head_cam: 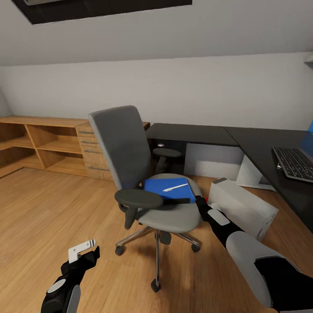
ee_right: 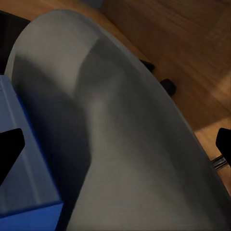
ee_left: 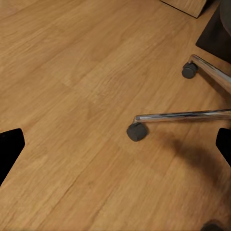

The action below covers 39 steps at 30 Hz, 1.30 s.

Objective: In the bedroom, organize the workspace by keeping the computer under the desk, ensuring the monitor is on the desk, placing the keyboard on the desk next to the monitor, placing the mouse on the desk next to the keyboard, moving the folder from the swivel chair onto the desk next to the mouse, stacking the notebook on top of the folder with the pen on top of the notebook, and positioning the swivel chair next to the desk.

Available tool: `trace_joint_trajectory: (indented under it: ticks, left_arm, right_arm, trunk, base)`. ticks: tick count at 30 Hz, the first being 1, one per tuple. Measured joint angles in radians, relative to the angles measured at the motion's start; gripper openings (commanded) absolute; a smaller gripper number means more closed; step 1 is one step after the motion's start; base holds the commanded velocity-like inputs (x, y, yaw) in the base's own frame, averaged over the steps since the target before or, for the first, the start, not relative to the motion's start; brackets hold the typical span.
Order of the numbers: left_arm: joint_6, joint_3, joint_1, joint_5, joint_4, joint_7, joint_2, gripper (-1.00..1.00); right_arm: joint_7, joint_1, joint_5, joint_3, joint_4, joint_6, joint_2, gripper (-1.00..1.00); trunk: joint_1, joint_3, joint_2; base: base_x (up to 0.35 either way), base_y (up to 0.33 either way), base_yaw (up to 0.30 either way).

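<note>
Right wrist view: claw [ee_right: 115, 144] spread over folder [ee_right: 24, 163].

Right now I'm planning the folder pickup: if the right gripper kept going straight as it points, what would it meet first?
Most likely the swivel chair's grey seat, with the blue folder just beside that line; depth is unclear.

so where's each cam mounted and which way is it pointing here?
Head view: on the head, looking forward and down at the swivel chair, the blue folder on its seat and the desk; both forearms show, with the left gripper.
Left wrist view: near the left gripper, facing the wooden floor and the chair's chrome legs; dark jaw tips at both edges.
Right wrist view: near the right gripper, close over the seat and folder; jaw tips at both edges.
Shared: all three see the chair.
</note>
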<state>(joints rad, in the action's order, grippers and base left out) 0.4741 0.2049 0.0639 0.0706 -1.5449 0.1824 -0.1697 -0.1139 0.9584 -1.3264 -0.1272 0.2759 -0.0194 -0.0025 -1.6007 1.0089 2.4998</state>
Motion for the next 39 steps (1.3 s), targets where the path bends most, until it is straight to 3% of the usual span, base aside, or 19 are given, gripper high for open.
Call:
trace_joint_trajectory:
  ticks: [11,25,39]
  left_arm:
    - [-0.001,-0.008,0.000,-0.001,0.013,0.000,0.000,1.00]
    - [-0.001,-0.009,0.000,-0.001,0.013,0.000,0.000,1.00]
    - [-0.001,-0.009,0.000,-0.001,0.014,0.000,0.000,1.00]
  right_arm:
    - [-0.001,0.000,0.003,0.002,-0.002,-0.002,0.000,1.00]
    - [-0.001,0.000,0.007,0.002,-0.003,-0.002,0.000,1.00]
    - [0.001,0.000,0.005,0.001,-0.002,-0.002,0.001,1.00]
  trunk:
    - [0.000,0.000,0.000]
    - [0.000,0.000,0.000]
    - [0.000,0.000,0.000]
  base:
    - [0.020,0.000,0.204]
    - [0.277,0.003,0.258]
    - [0.022,0.138,0.149]
